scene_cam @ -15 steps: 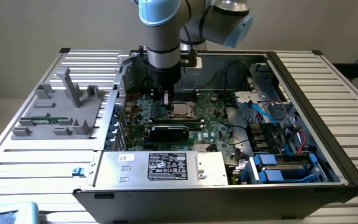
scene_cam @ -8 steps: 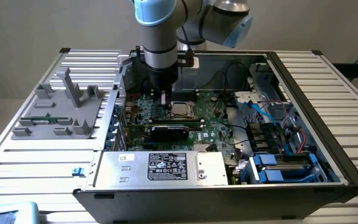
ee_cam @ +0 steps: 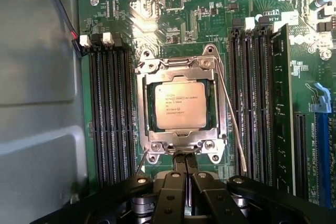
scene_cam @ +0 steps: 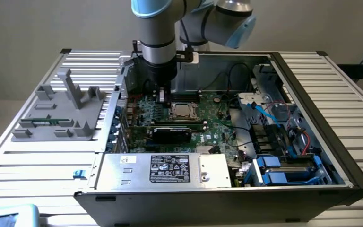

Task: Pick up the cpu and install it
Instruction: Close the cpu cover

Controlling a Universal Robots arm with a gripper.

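The cpu [ee_cam: 180, 106], a silver-grey square chip with printed text, lies flat inside the metal-framed socket [ee_cam: 145, 108] on the green motherboard [ee_cam: 173, 9]. My gripper [ee_cam: 184, 158] hovers just beside the socket's edge, its two black fingers pressed together with nothing between them. In the exterior view the arm reaches down into the open computer case. There the gripper [scene_cam: 161, 96] hangs just to the exterior view's left of the cpu [scene_cam: 183, 110].
Memory slots [ee_cam: 110, 114] flank the socket on both sides, and a thin wire lever [ee_cam: 231, 119] lies along it. A black expansion card [scene_cam: 172, 134], a power supply [scene_cam: 162, 170] and blue drive bays [scene_cam: 282, 172] crowd the case. A grey fixture [scene_cam: 62, 111] stands on the table.
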